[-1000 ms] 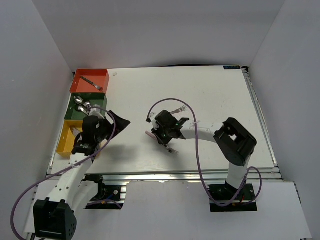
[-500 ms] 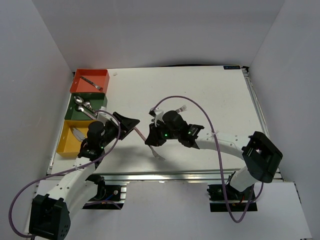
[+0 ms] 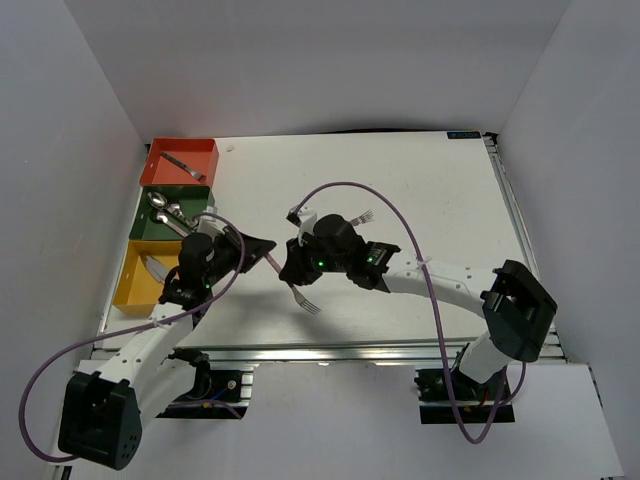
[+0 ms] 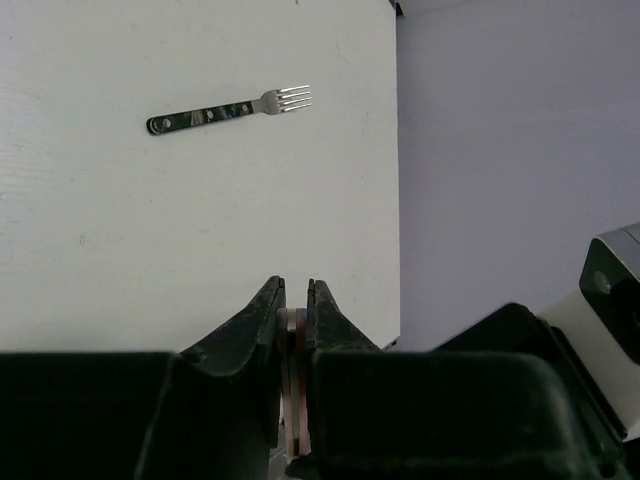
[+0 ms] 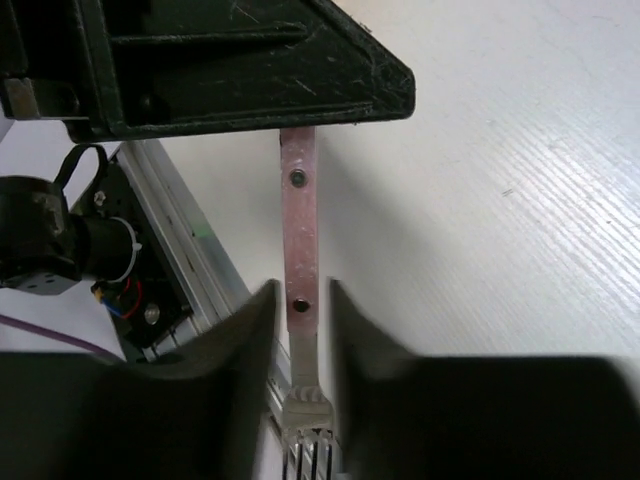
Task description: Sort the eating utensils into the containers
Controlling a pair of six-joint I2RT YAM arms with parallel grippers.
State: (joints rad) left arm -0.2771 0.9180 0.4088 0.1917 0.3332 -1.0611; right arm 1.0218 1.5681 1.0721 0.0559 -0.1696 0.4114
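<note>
Where swallowed by the left gripper (image 3: 265, 250), cannot see the top end of the pink fork (image 5: 300, 220); clamped tight there, fingers together on the handle, just left of centre in the overhead view; prongs cut off at the bottom edge of the right wrist view; flanked lower down by the right gripper (image 5: 303, 290), held a little apart, with slivers of table (image 3: 450, 200) showing either side of the handle; toward the upper left of the left wrist view, well apart, a second fork (image 4: 228, 109) with a dark patterned handle, lying flat; from overhead, handle lost behind the right arm and purple cable (image 3: 350, 186); down the left edge, red bin (image 3: 183, 142) with one fork (image 3: 180, 164), green bin (image 3: 195, 190) with spoons (image 3: 162, 207), yellow bin (image 3: 128, 290) half hidden by the left arm, contents hard to tell.
</note>
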